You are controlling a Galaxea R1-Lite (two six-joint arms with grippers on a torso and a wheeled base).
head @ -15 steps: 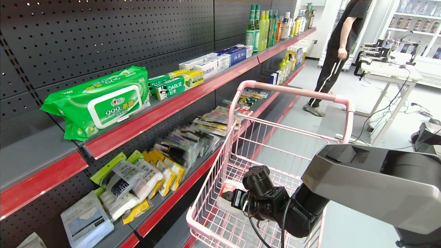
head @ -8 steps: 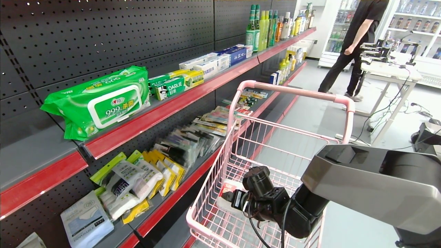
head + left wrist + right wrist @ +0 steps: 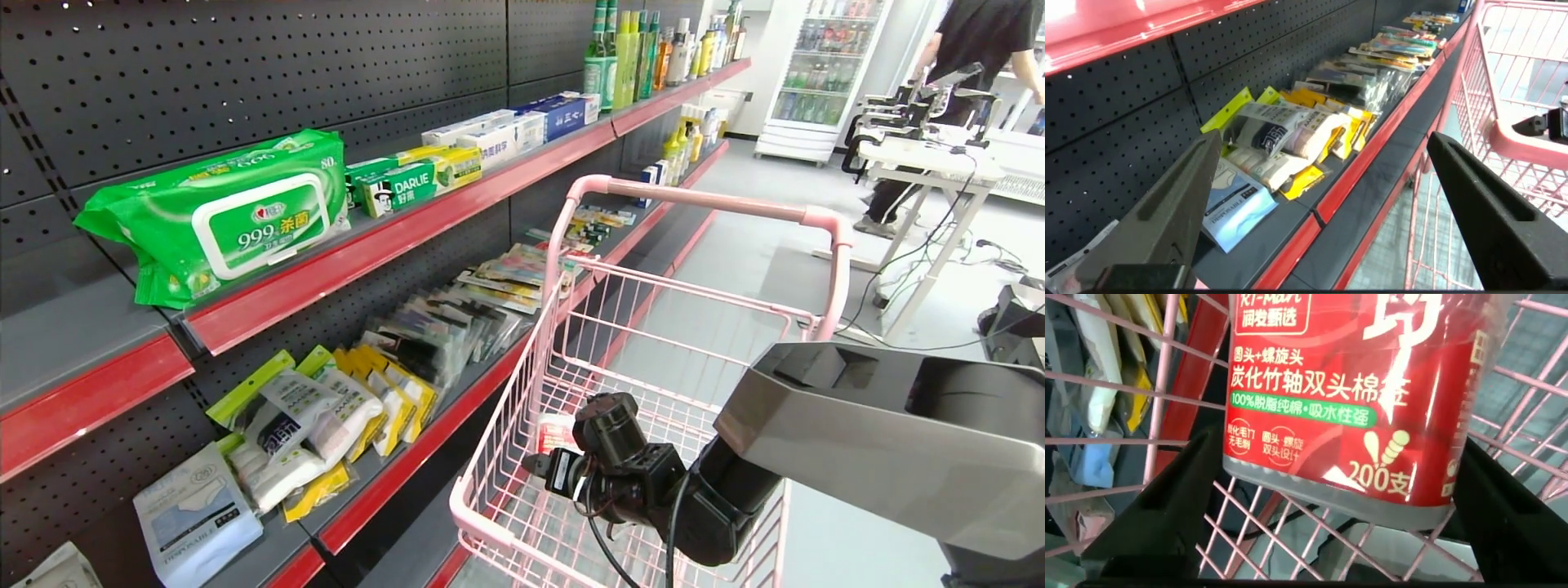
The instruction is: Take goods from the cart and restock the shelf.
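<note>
Swab tub [image 3: 1347, 400] between open claws inside cart [image 3: 702, 204]

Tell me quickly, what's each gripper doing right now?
Left gripper: open, empty.
Right gripper: open around the cotton swab tub in the cart.

My right arm [image 3: 702, 498] hides most of the red-labelled clear plastic tub [image 3: 558, 426] in the pink wire cart [image 3: 706, 206]. Up close, its top is cut off. The far tall green bottles [image 3: 600, 57] lose their caps likewise.
</note>
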